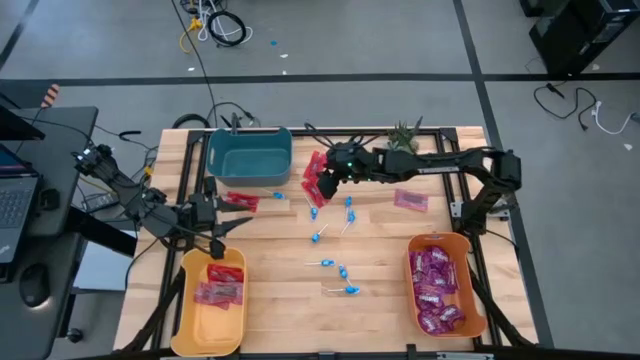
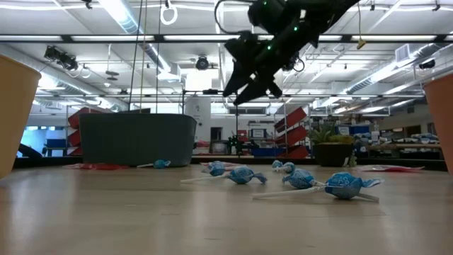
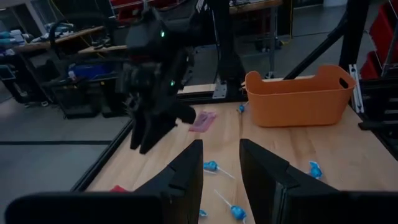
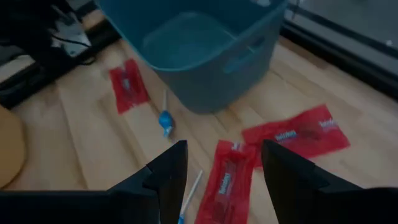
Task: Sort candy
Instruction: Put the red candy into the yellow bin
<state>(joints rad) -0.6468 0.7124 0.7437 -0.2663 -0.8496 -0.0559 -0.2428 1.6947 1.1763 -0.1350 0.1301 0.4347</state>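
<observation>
While the right gripper (image 4: 221,171) hangs spread over overlapping red packets (image 4: 227,177) — it may pinch two; left gripper (image 3: 221,165) waits, part-open.

yellow bin (image 2: 14,113): edge-cut | orange bin (image 2: 440,120): edge-cut | red packet (image 4: 227,183): partly claw-hidden

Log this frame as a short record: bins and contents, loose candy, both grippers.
teal bin: looks empty
yellow bin: red packets inside
orange bin: purple packets inside
loose candy: lollipops mid-table; red packets by the teal bin; one pink packet right of centre
right gripper: open, raised over the red packets, holding nothing
left gripper: part open, empty, near the yellow bin
</observation>
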